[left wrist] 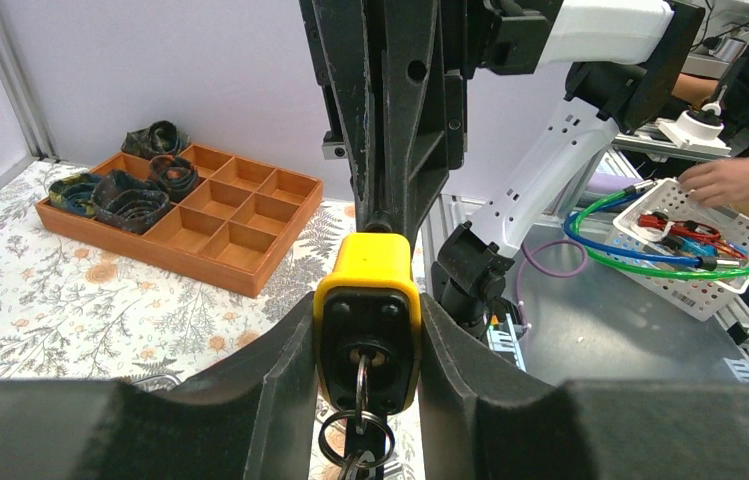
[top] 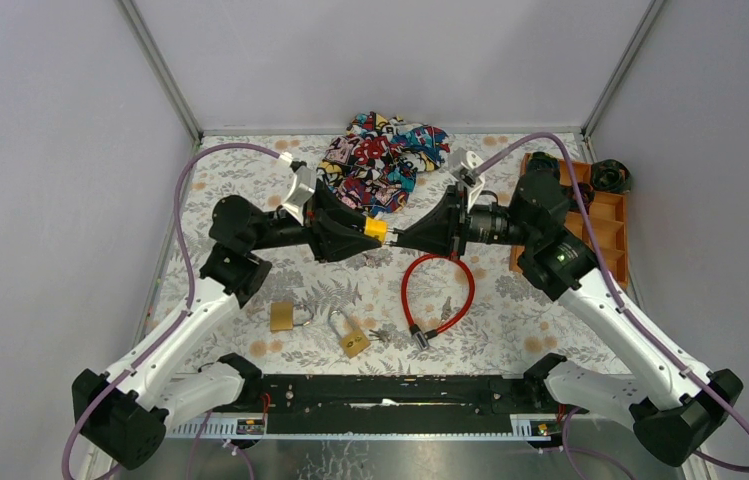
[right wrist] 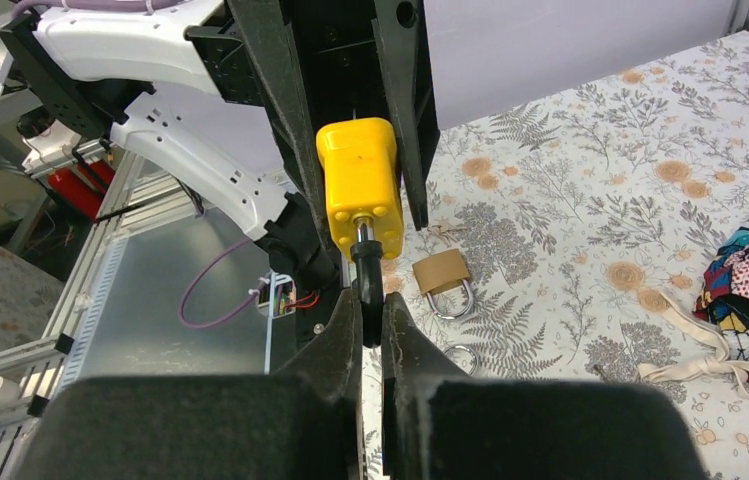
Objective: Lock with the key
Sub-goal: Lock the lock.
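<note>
A yellow padlock [top: 376, 230] is held above the table's middle between both arms. My left gripper [left wrist: 368, 330] is shut on its body [left wrist: 368, 290], one finger on each side. The key [left wrist: 362, 372] sits in the keyhole on the face toward the left wrist camera, and a key ring [left wrist: 355, 437] hangs from it. In the right wrist view the lock's yellow body [right wrist: 358, 185] points its black shackle [right wrist: 368, 285] at me. My right gripper [right wrist: 371, 312] is shut on that shackle. From above, the right gripper [top: 400, 238] meets the lock's tip.
A red cable lock [top: 437, 295] lies below the grippers. Two brass padlocks [top: 283, 316] [top: 354, 340] rest near the front. A colourful cloth [top: 385, 155] lies at the back, and an orange compartment tray [top: 605, 225] at the right holds dark rolled items.
</note>
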Available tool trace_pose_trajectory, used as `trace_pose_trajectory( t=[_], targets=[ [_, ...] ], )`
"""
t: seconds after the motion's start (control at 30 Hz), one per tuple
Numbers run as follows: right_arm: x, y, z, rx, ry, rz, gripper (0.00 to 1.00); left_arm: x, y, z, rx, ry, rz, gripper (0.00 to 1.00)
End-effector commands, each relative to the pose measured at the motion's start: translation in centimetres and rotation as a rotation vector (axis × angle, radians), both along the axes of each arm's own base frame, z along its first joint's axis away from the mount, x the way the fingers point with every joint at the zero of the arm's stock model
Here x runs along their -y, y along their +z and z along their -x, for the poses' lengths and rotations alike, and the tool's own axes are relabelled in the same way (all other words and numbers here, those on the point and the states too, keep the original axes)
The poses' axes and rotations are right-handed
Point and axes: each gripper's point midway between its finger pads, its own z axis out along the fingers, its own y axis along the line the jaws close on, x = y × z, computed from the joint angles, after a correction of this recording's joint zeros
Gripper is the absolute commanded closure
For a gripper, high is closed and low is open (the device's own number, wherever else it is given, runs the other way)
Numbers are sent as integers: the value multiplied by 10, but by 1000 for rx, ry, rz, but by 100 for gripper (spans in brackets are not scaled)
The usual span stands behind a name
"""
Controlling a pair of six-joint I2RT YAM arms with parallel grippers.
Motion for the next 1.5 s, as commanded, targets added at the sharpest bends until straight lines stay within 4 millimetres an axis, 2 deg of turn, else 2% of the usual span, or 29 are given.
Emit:
trace_pose_trajectory(
  t=[0.0,0.27,0.4,0.47,0.63,0.73,0.83,0.93,1.1,1.3,1.47],
  targets=[
    [-1,38,-9,110,-69,-147,100,16,8,27,53,-110,47,100],
    [10,63,-22,172,-204,-242,100,26,-7,19,-36,-121,34,100],
    [3,88,-8,150,-96,-338,100,36,-4,19,-88,-133,77,100],
    [-2,91,-6,103,-53,-346,100,41,1,26,-69,-140,115,100],
    [2,67,-17,91,-134,-255,100,45,35,22,-95,-97,247,100],
    [-2,56,-20,60,-130,-234,100,45,58,29,-69,-114,304,100],
    [-7,59,-19,39,-95,-239,100,50,62,36,-31,-136,314,100],
    [-13,50,-20,51,-92,-189,100,51,67,30,7,-101,334,100],
    [-5,8,-20,37,-132,-86,100,37,95,22,83,-63,388,100],
    [0,-8,-11,58,-118,-59,100,22,112,10,141,-2,403,100],
    [-5,-34,-10,33,-82,-78,100,11,129,1,201,50,450,100]
  ],
)
